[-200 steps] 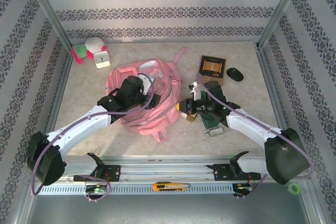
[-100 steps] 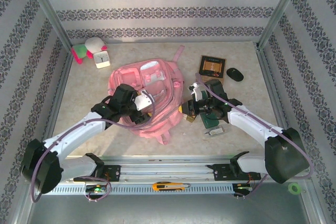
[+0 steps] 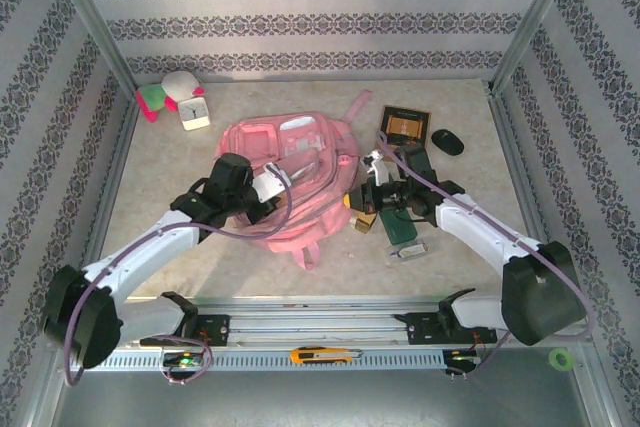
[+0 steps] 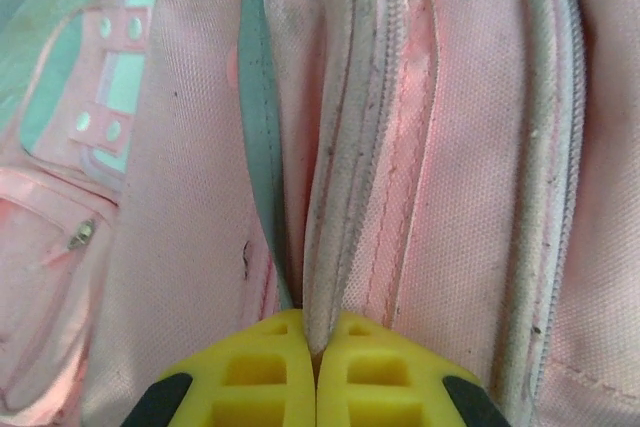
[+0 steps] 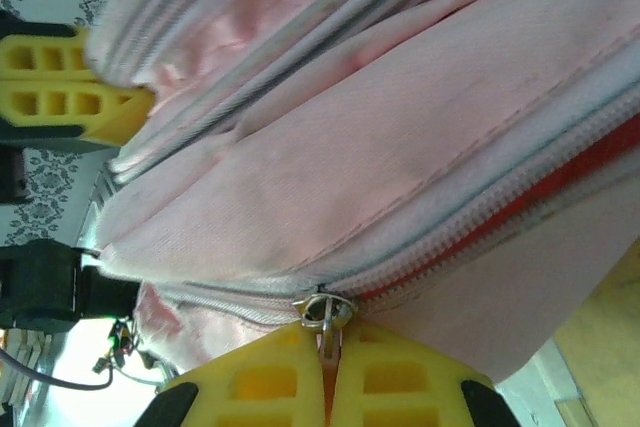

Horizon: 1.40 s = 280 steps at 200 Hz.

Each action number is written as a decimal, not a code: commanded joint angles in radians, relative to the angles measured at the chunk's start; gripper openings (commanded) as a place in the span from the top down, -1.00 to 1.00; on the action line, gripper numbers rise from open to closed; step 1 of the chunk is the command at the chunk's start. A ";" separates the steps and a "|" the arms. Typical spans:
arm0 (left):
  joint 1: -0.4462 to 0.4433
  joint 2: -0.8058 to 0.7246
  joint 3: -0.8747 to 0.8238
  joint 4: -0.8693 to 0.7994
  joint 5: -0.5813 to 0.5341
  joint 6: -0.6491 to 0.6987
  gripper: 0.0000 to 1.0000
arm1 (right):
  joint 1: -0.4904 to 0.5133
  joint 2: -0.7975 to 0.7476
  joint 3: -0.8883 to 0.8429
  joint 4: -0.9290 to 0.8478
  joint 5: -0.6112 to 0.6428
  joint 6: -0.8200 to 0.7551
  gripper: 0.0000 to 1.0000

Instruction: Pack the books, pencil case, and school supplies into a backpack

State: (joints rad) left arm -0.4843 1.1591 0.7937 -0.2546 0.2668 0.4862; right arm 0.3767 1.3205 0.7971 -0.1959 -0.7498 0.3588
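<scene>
My left gripper (image 4: 315, 342) is pinched closed on a white-trimmed zip seam (image 4: 335, 197) of the backpack (image 4: 180, 197). My right gripper (image 5: 325, 347) is clamped on a metal zip pull (image 5: 322, 309) at the bag's side. The backpack is soft pink fabric with grubby white zip tape and pale green panels. It lies mid-table (image 3: 160, 247) between both arms. The brown book (image 3: 404, 125) lies just past its right edge, and the dark green pencil case (image 3: 404, 232) sits beside my right arm.
</scene>
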 commanded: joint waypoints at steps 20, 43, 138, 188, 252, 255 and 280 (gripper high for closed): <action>-0.058 -0.180 0.039 -0.184 -0.084 -0.241 1.00 | -0.018 0.103 0.142 0.025 -0.010 -0.044 1.00; -0.087 -0.198 0.038 -0.157 -0.186 -0.417 1.00 | -0.016 0.152 0.192 0.000 -0.024 -0.062 1.00; -0.095 0.029 0.230 -0.214 -0.584 -0.658 1.00 | 0.083 0.096 0.223 -0.262 -0.045 -0.157 1.00; -0.096 0.080 0.230 -0.207 -0.527 -0.706 1.00 | 0.131 0.085 0.273 -0.341 -0.081 -0.137 1.00; -0.108 0.096 0.234 -0.155 -0.450 -0.774 1.00 | 0.220 0.131 0.284 -0.279 0.019 0.019 1.00; -0.108 0.095 0.234 -0.153 -0.448 -0.778 1.00 | 0.226 0.132 0.283 -0.272 0.018 0.029 1.00; -0.117 0.093 0.236 -0.135 -0.437 -0.822 1.00 | 0.293 0.134 0.286 -0.190 -0.003 0.129 1.00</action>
State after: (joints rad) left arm -0.5903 1.2541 1.0012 -0.4789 -0.1577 -0.2394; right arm 0.6044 1.4517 1.0519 -0.4667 -0.7216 0.3721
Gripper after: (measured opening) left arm 0.043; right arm 0.042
